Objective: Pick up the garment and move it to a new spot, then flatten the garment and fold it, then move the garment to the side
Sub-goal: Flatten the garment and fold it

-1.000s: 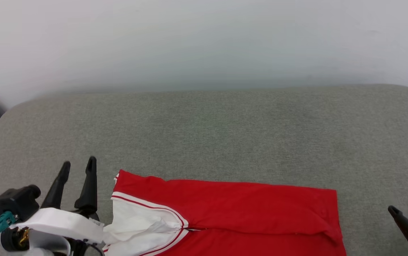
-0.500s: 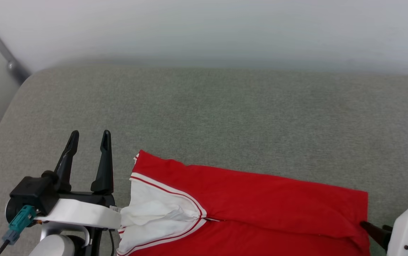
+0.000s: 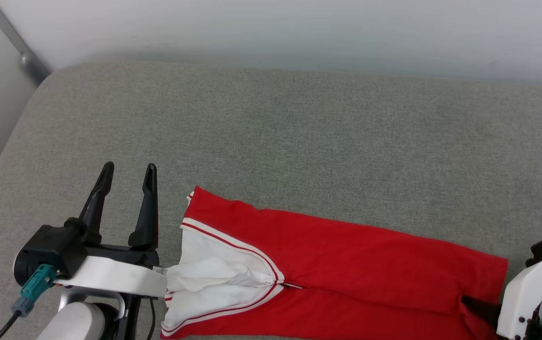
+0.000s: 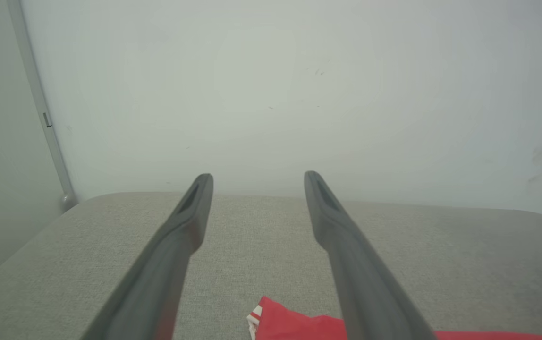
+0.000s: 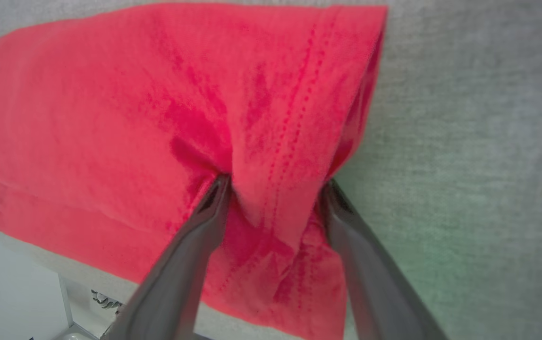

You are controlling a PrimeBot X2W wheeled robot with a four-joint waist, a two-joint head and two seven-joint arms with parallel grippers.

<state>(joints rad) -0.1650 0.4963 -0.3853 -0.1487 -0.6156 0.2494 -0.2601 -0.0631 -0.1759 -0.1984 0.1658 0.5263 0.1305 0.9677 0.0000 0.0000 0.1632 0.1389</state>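
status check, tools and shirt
Left tool open, empty, beside the sleeve end. Right tool open, astride the bunched hem. Shirt folded lengthwise on the cushion.

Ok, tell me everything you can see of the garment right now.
The garment is soft red knit, folded lengthwise into a long band lying flat on the grey cushion. Its white sleeve, trimmed in red-white stripes, lies at the robot's left end; the double-stitched hem at the right end bunches between the right gripper's spread fingers.
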